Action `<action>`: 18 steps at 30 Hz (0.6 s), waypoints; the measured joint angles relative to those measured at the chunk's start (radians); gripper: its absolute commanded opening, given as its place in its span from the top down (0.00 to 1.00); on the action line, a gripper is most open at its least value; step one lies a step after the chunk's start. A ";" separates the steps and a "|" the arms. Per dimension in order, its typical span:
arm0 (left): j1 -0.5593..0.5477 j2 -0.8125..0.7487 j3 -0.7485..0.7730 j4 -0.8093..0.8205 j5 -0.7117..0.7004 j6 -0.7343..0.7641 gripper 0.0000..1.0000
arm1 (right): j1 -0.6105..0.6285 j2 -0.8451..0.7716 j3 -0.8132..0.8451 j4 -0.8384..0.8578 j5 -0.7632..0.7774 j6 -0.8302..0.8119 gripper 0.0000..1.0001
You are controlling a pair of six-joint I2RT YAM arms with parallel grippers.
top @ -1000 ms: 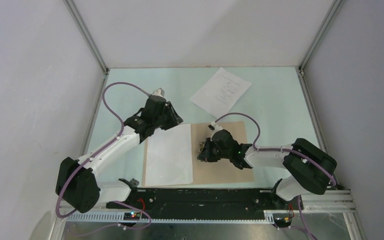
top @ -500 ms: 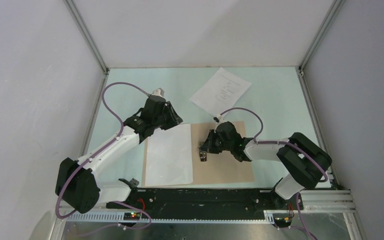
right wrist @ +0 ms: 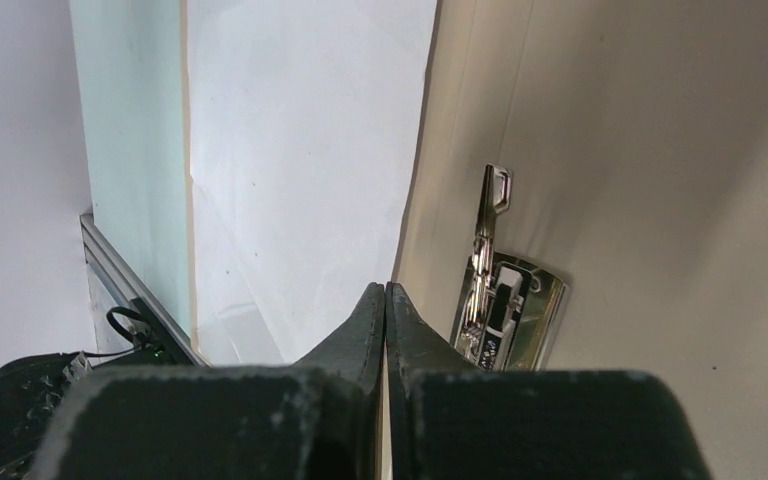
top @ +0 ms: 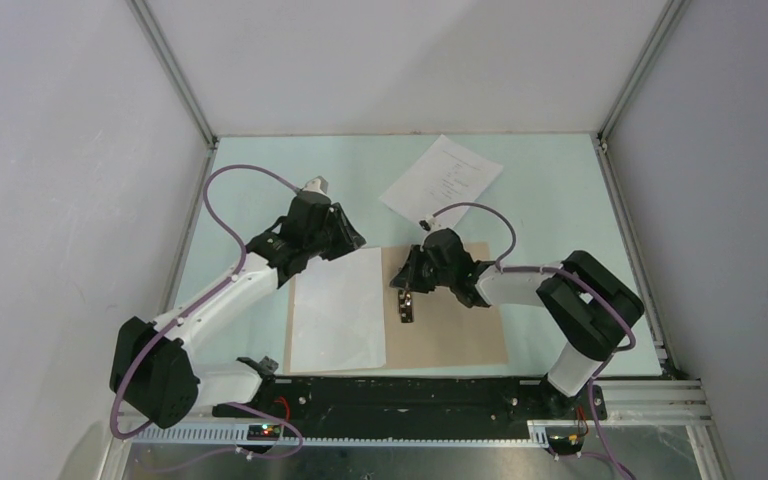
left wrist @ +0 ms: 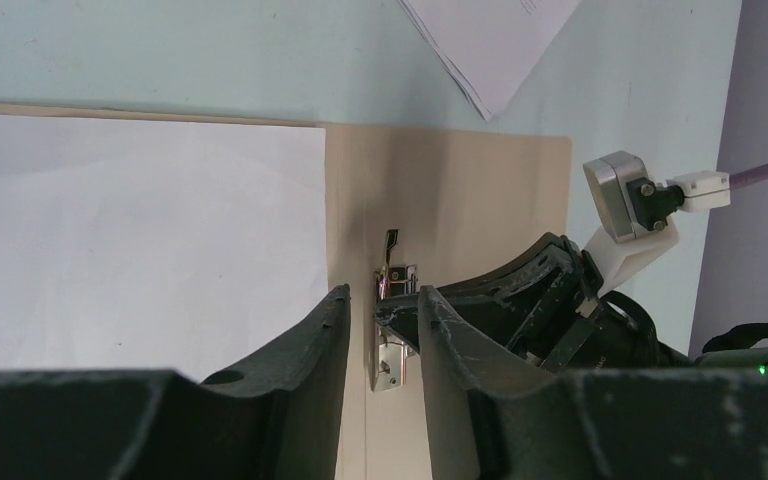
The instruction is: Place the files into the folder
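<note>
green table [top: 260,170], tan folder [top: 460,330] open flat, blank sheet [top: 340,310] on l. half

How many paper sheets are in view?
2: a blank sheet lying on the left half of the folder, and a printed sheet on the table beyond it. Another could hide underneath.

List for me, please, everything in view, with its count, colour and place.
blank sheet: one, white, on the left half of the open folder
printed sheet: one, white with black print, askew on the table beyond the folder
folder: one, tan, open flat, near middle of the table
clip: one, silver metal, at the folder's spine
table: one, pale green
left end effector: black, open, over the blank sheet's far edge
right end effector: black, shut, tip beside the clip
</note>
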 measured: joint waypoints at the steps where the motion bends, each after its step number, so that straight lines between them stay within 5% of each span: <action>1: 0.000 0.000 0.000 0.000 0.000 0.000 0.62 | -0.002 0.003 0.007 -0.005 0.000 0.000 1.00; 7: 0.000 0.000 0.000 0.000 0.003 0.000 0.57 | -0.017 0.024 0.042 -0.035 0.008 0.000 0.96; 12: 0.002 0.021 0.027 -0.009 0.018 0.007 0.35 | -0.063 0.013 0.074 -0.103 0.013 0.000 0.56; 18: 0.047 0.233 0.257 0.031 0.045 0.077 0.09 | -0.174 -0.105 0.108 -0.199 0.053 0.032 0.31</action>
